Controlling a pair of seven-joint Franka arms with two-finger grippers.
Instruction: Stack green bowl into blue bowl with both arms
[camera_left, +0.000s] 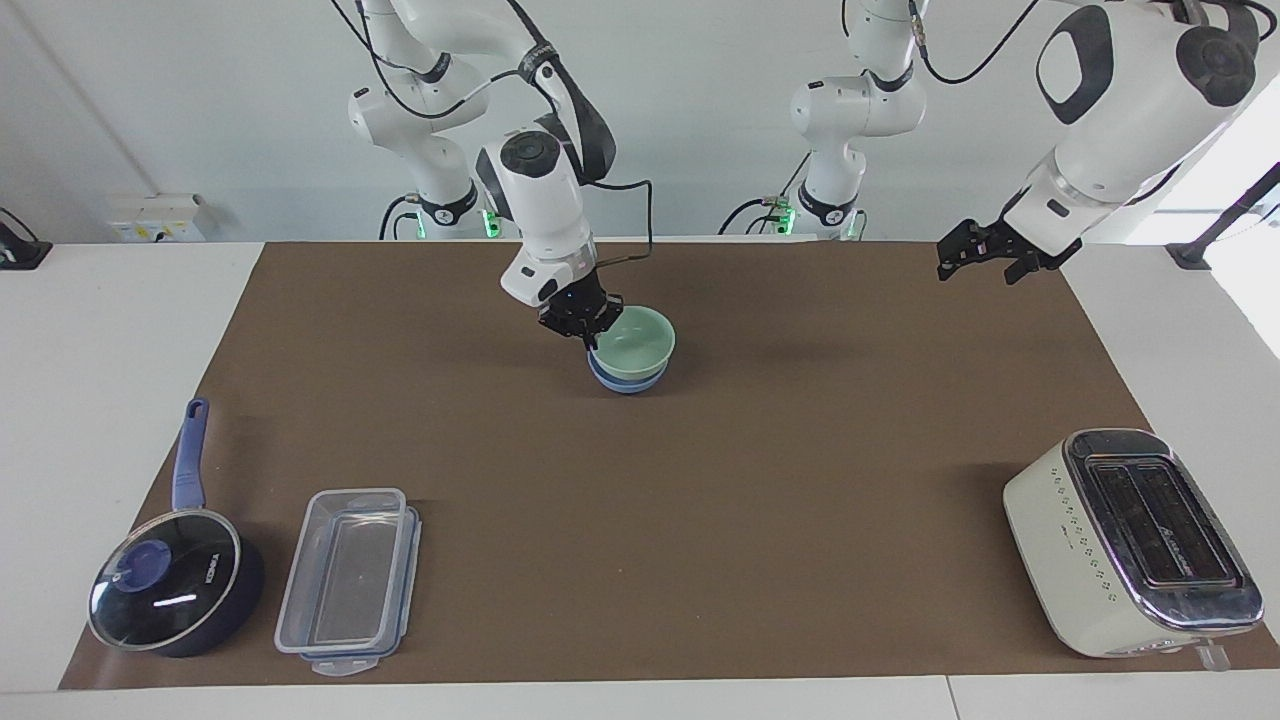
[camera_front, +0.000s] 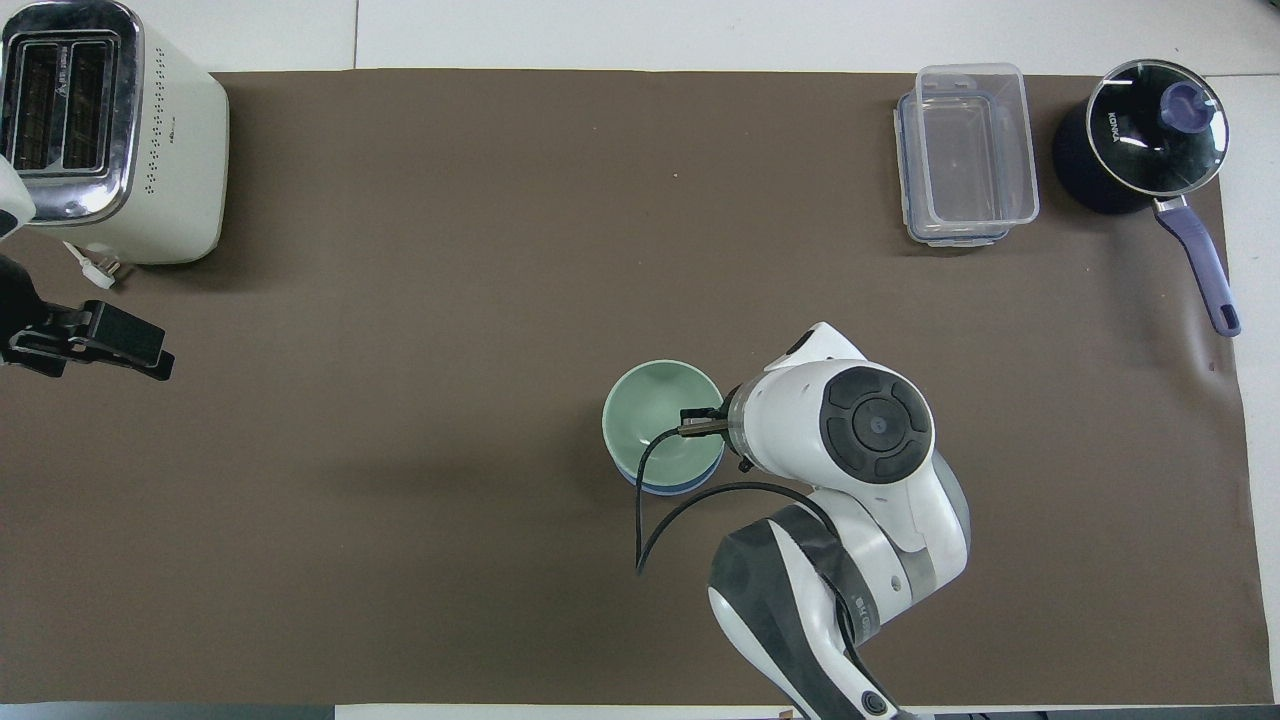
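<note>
The green bowl (camera_left: 634, 341) is gripped at its rim by the right claw (camera_left: 583, 331), being lowered into the blue bowl (camera_left: 626, 381); release should be gentle. The left claw (camera_left: 985, 257), frame's upper right, is held parted.

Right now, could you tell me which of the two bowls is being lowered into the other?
The green bowl is being lowered into the blue bowl, whose rim shows beneath it. The right gripper is at the green bowl's rim.
</note>
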